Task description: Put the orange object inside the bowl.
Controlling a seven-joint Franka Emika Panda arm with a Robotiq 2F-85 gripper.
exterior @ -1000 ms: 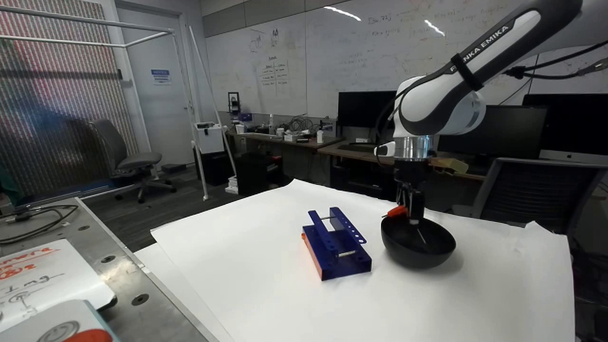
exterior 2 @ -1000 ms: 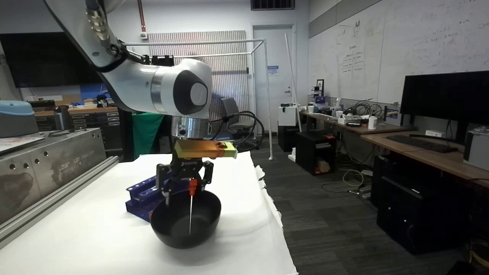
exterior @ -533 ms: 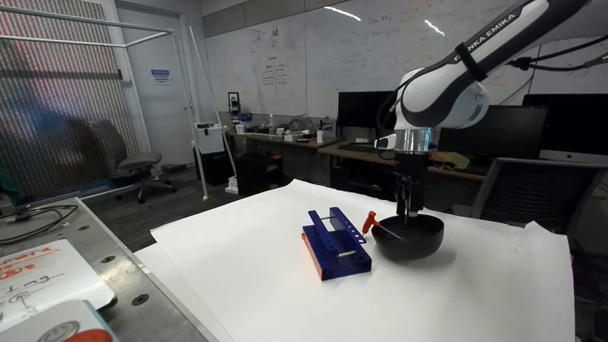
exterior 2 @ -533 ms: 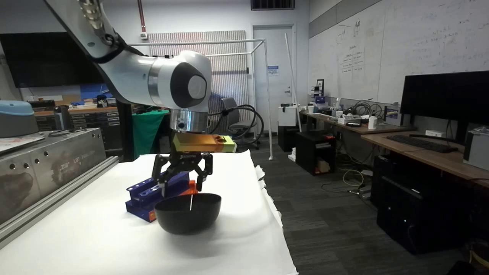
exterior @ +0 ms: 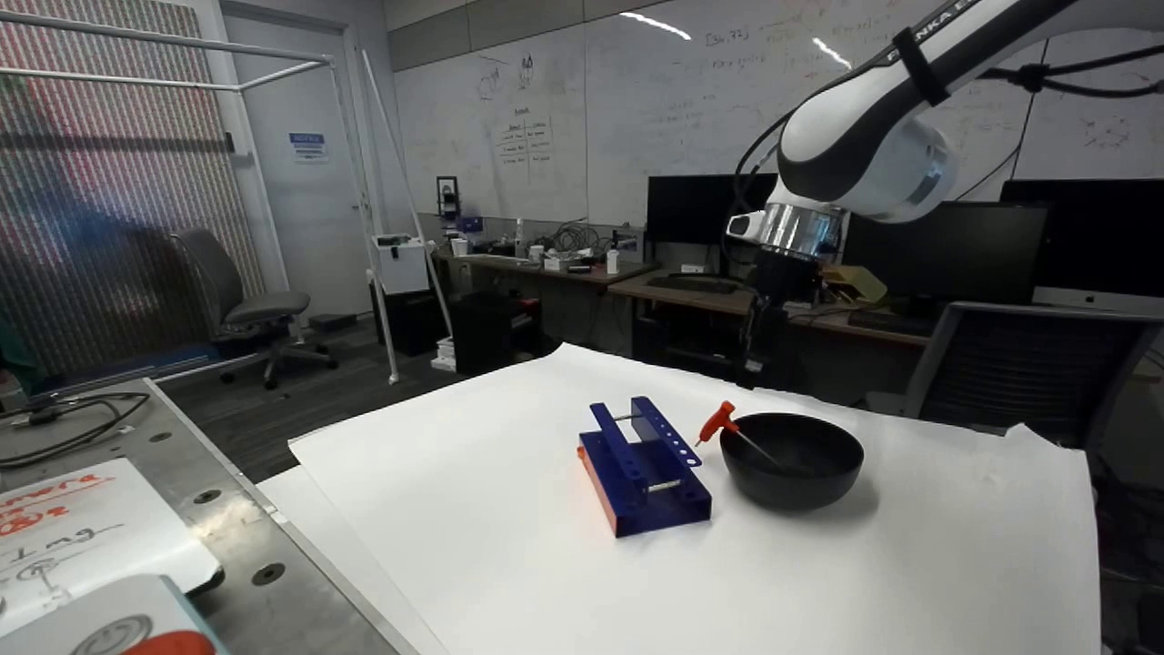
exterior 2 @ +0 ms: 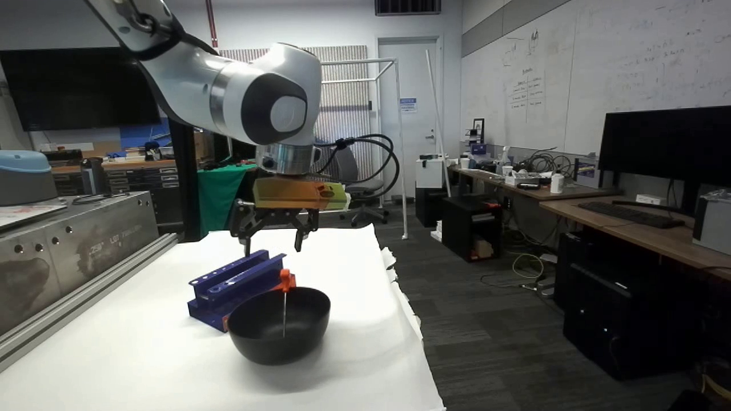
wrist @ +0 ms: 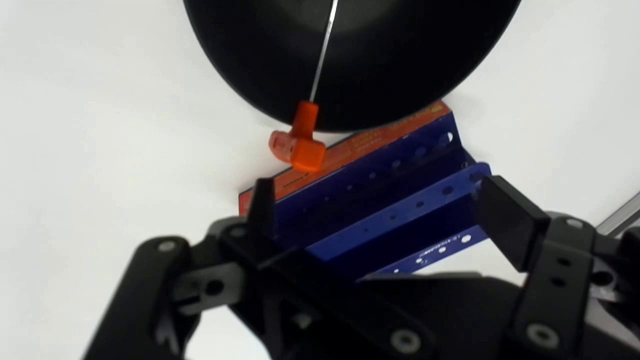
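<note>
The orange object is a T-handled tool with a thin metal shaft. Its orange handle hangs over the rim of the black bowl, and the shaft slants down inside. The handle and bowl also show in the other outside picture, an exterior view. In the wrist view the handle lies just outside the rim of the bowl. My gripper is open and empty, raised above and behind the bowl. Its spread fingers frame part of the blue box in the wrist view.
A dark-blue box with two raised perforated rails and an orange side stands close beside the bowl, near the tool's handle. It also shows in an exterior view. White paper covers the table. A metal bench borders one side.
My gripper has risen away from the bowl. The orange handle, earlier beside the fingers, has dropped to hang over the rim. The bowl, earlier tilted, now stands roughly level.
</note>
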